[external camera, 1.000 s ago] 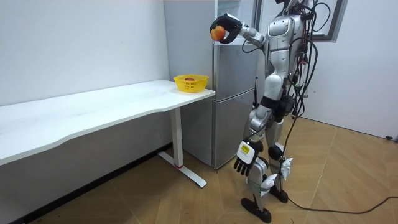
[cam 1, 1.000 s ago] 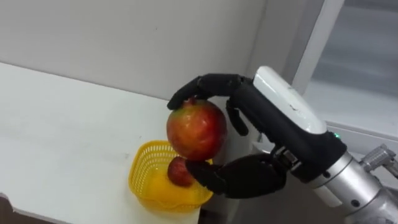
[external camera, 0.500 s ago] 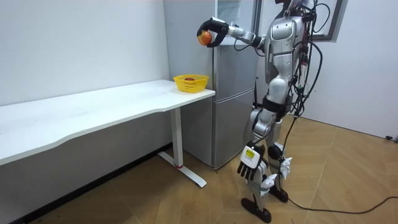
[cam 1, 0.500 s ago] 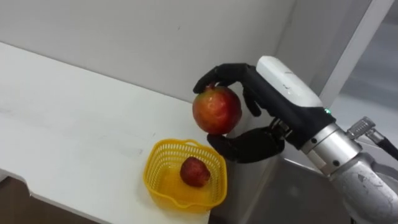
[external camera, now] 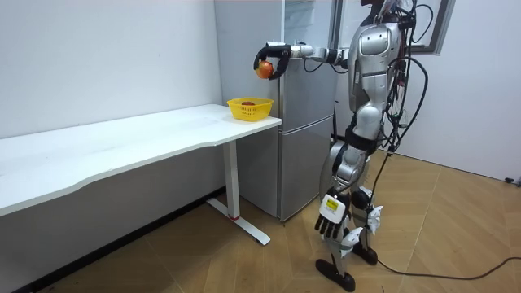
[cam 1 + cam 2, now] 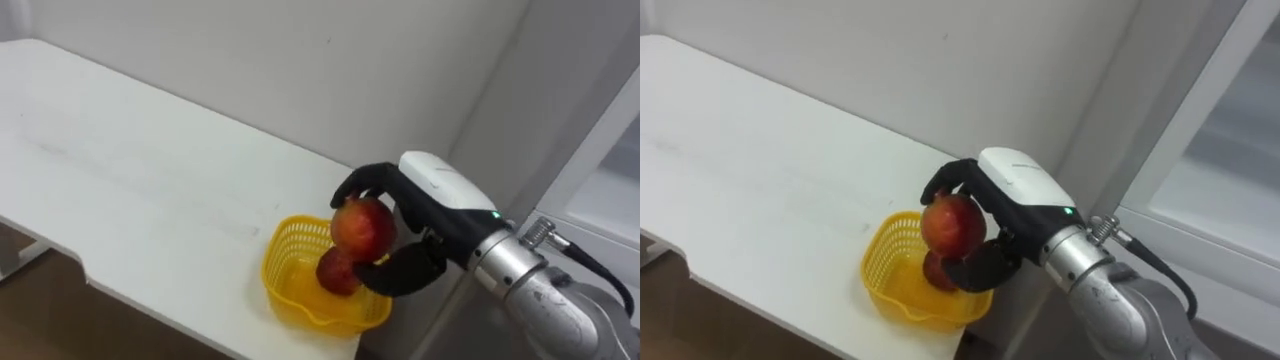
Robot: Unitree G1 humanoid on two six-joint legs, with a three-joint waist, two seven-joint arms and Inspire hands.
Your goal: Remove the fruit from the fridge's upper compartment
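My right hand [image 6: 437,192] is shut on a red round fruit [image 6: 362,225], fingers over its top and thumb under it. The fruit hangs just above a yellow mesh basket [image 6: 283,243] at the corner of the white table [image 6: 150,190]. Inside the basket lies a second red fruit [image 6: 335,272], partly hidden by the held one. In the room view my right arm reaches out level from the fridge [image 5: 305,122], holding the fruit [image 5: 264,70] over the basket [image 5: 250,107]. My left hand [image 5: 330,218] hangs by my thigh with relaxed fingers.
I stand in front of the grey fridge, whose upper door stands open beside my arm. The white wall [image 6: 330,60] runs close behind the table. The long table [image 5: 122,150] stretches to the room view's left.
My right hand has carried the fruit away from the fridge and lower, to just above the basket. The eye view has swung toward the table.
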